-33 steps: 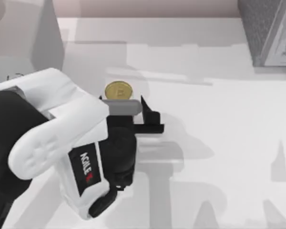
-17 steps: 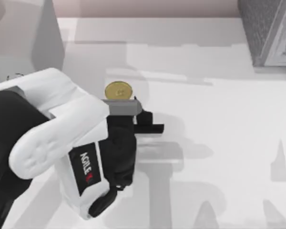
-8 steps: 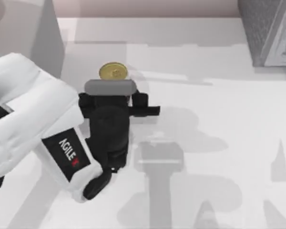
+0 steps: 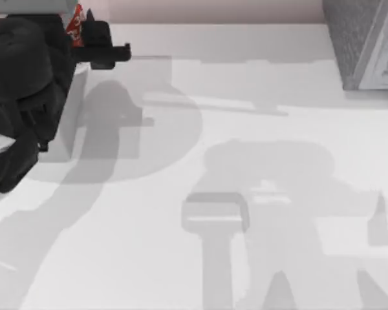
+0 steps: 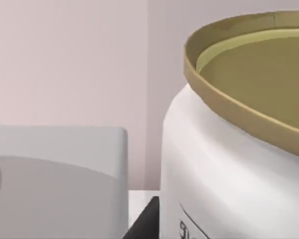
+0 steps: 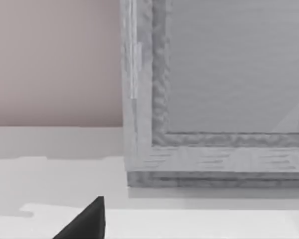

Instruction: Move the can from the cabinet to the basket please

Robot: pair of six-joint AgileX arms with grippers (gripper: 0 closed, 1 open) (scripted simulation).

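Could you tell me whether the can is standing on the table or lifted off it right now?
Lifted. The left gripper carries the can at the top view's far left corner, its red label peeking out there.

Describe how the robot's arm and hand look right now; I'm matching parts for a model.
In the top view, the left arm is bulky rounded matte-black housing with a small white patch at its lower edge. Its black blocky left hand juts out. A black finger tip shows in the right wrist view.
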